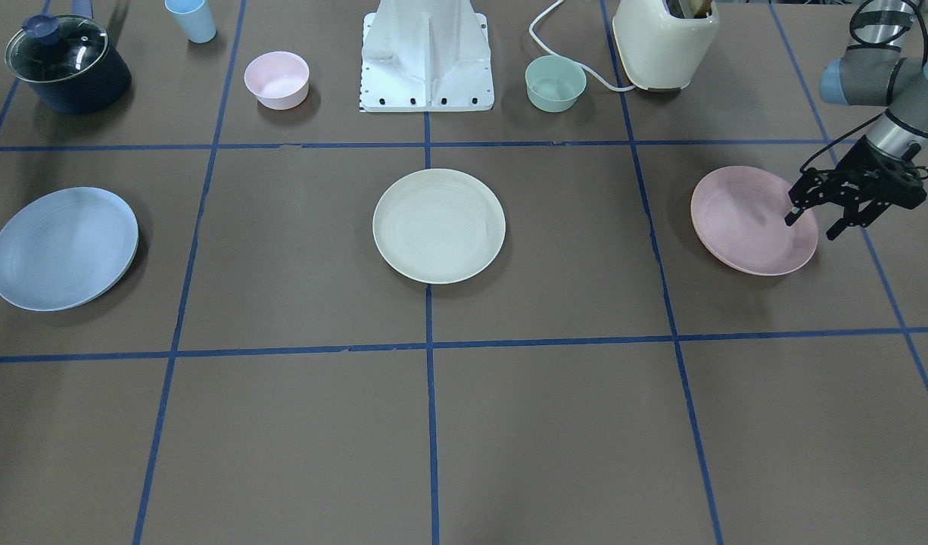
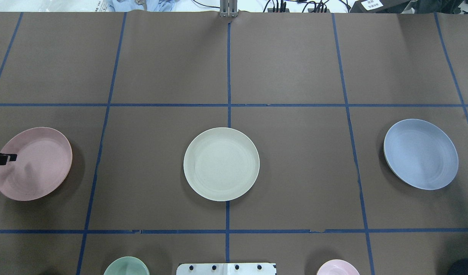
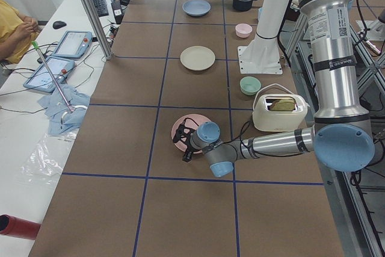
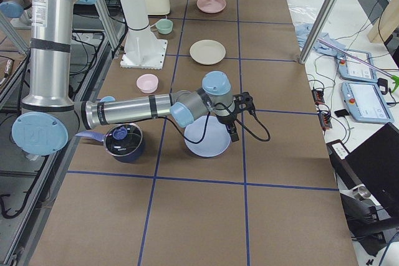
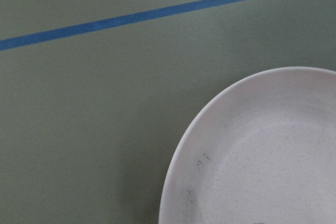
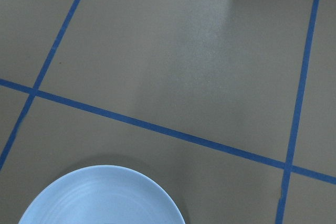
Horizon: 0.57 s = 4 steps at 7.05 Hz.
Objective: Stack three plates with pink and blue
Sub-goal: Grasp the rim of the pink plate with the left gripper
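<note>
Three plates lie in a row on the brown table. The cream-white plate [image 1: 439, 225] is in the middle, the pale pink plate [image 1: 744, 223] on my left side, the light blue plate [image 1: 63, 248] on my right side. My left gripper [image 1: 812, 225] is open at the pink plate's outer rim, one finger over the plate and one outside it. The left wrist view shows that plate's rim [image 5: 262, 156]. My right gripper [image 4: 237, 126] hangs by the blue plate [image 4: 206, 138]; it is open. The right wrist view shows the blue plate's edge [image 6: 105, 198].
Along the robot's side stand a lidded dark pot [image 1: 69, 64], a blue cup [image 1: 191, 19], a small pink bowl [image 1: 276, 79], the white robot base [image 1: 426, 57], a mint-green bowl [image 1: 555, 83] and a cream toaster [image 1: 664, 42]. Blue tape lines grid the table.
</note>
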Tool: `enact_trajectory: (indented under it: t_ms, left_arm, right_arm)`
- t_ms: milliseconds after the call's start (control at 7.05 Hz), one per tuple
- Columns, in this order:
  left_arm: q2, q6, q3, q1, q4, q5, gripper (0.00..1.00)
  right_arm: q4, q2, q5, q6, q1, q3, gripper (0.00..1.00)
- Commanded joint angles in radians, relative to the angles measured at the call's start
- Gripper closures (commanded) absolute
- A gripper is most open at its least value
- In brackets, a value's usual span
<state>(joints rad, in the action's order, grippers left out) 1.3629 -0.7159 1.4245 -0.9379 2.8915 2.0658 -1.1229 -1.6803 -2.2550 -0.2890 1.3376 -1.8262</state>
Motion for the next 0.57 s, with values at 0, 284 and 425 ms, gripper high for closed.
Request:
enact_trajectory:
  t_ms: [0,284,425]
  left_arm:
    - [-0.001,0.006,0.001,0.007,0.002,-0.003,1.0]
    - [0.001,0.007,0.025,0.002,0.002,0.025,1.0]
    - [0.004,0.007,0.077,-0.005,-0.012,0.092,1.0]
  right_arm:
    - [0.0,-0.001,0.0,-0.001,0.0,-0.001,0.0]
    - [0.0,0.001,0.0,-0.001,0.0,-0.004,0.0]
    - [0.0,0.001,0.0,-0.002,0.0,-0.004,0.0]
